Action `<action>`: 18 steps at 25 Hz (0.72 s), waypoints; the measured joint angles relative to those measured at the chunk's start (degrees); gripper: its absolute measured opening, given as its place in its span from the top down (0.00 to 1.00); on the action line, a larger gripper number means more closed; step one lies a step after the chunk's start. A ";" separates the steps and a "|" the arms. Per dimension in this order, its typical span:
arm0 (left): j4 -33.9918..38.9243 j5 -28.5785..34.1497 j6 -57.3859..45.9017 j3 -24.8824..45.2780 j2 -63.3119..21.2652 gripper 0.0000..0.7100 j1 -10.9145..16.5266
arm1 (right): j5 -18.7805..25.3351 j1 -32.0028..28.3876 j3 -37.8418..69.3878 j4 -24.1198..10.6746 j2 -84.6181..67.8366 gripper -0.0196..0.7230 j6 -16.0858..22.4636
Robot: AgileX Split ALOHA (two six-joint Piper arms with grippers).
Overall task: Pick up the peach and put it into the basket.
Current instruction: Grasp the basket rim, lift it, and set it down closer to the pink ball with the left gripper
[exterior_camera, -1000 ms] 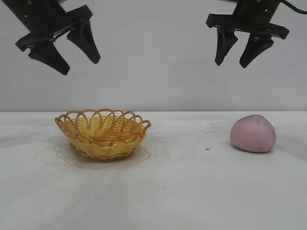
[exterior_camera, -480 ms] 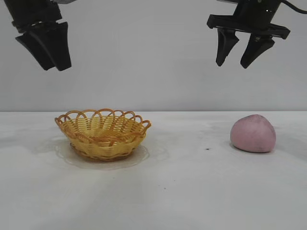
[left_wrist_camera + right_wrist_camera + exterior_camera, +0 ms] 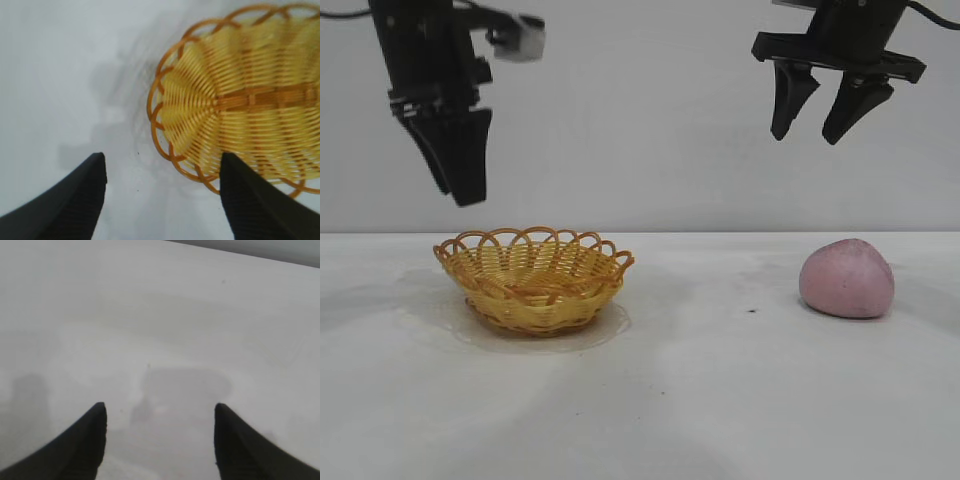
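The peach (image 3: 847,279) sits on the white table (image 3: 720,400) at the right, well apart from the wicker basket (image 3: 533,279) at the left. Behind runs a plain pale wall (image 3: 640,120). The left gripper (image 3: 460,170) hangs above the basket's left rim, jaws spread, empty. The right gripper (image 3: 815,122) hangs high, jaws spread, empty.

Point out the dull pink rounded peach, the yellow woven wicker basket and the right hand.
Dull pink rounded peach (image 3: 847,279): exterior view, middle of its front face.
Yellow woven wicker basket (image 3: 533,290): exterior view, front of its woven wall.
Right hand (image 3: 817,127): exterior view, gap midway between its open black fingertips.
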 joint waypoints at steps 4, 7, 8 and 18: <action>-1.01 4.85 -0.60 -6.35 2.96 0.34 0.00 | 0.00 0.00 0.00 -0.09 0.00 0.43 0.00; -2.85 9.99 -0.73 -11.27 5.53 0.34 0.00 | 0.00 0.00 0.00 -0.44 0.00 0.43 0.00; -3.27 11.42 -0.73 -12.80 6.29 0.34 0.00 | 0.11 0.00 0.00 -0.44 0.00 0.43 0.00; -3.97 16.84 -0.81 -24.90 13.47 0.49 0.00 | 0.60 0.00 0.00 -0.67 0.00 0.43 0.00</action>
